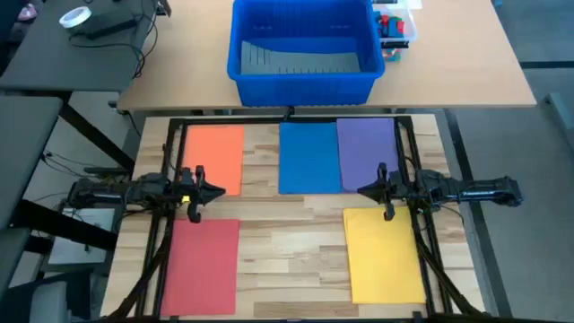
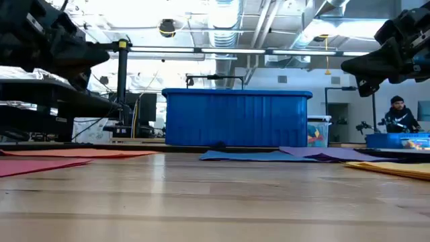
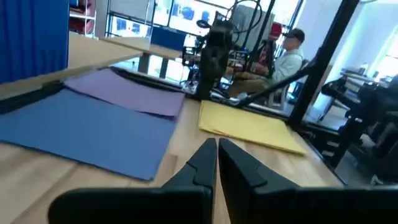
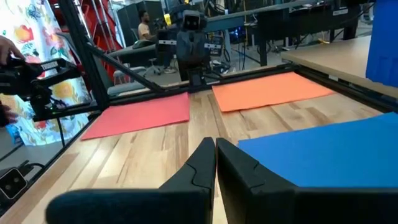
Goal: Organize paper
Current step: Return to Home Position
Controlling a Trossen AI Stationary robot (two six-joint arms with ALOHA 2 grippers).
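Observation:
Five sheets of paper lie flat on the wooden table: orange point(image 1: 213, 158) at the far left, red point(image 1: 201, 266) at the near left, blue point(image 1: 309, 158) at the far middle, purple point(image 1: 369, 152) overlapping the blue sheet's right edge, yellow point(image 1: 384, 254) at the near right. My left gripper point(image 1: 221, 191) hovers shut above the table between the orange and red sheets, pointing right. My right gripper point(image 1: 361, 190) hovers shut by the near edge of the blue and purple sheets, pointing left. Neither touches paper.
A big blue plastic bin point(image 1: 303, 49) stands on a second table beyond the far edge, with a small clear box point(image 1: 395, 27) beside it. Black frame rails point(image 1: 148, 224) run along the table's left and right sides. Bare wood point(image 1: 291, 242) lies between the red and yellow sheets.

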